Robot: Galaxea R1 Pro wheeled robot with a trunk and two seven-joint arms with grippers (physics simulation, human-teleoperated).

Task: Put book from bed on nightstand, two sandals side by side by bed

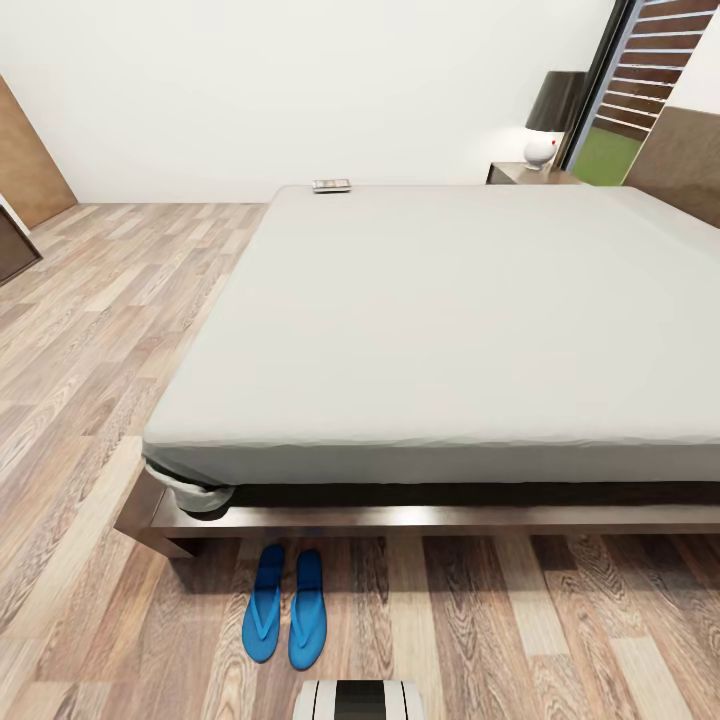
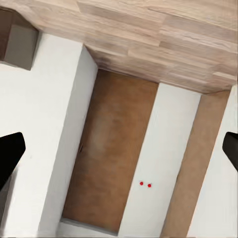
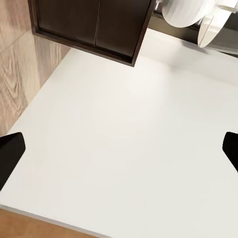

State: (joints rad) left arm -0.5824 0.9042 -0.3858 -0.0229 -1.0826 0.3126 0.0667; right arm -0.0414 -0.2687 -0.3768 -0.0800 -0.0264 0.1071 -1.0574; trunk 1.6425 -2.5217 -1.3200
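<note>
In the head view, two blue sandals (image 1: 285, 606) lie side by side on the wood plank floor (image 1: 80, 330), just in front of the bed's (image 1: 440, 320) near left corner, toes away from the frame. One book (image 1: 331, 185) rests flat at the far left corner of the grey mattress, too small for its cover to be read. To the right, one nightstand (image 1: 528, 173) stands beyond the bed's far edge, partly cut off by the mattress, with a white-based, dark-shaded lamp (image 1: 545, 120) on top. Neither the book nor the sandals lie anywhere near the fingers.

In the left wrist view, the left gripper (image 2: 119, 153) is spread wide, its dark fingertips (image 2: 10, 151) at opposite edges, nothing between them; behind are white walls and a brown door (image 2: 114, 153).

In the right wrist view, the right gripper (image 3: 119, 156) is likewise wide open and empty, over a white surface (image 3: 124, 144) beside a dark cabinet (image 3: 91, 25).
</note>
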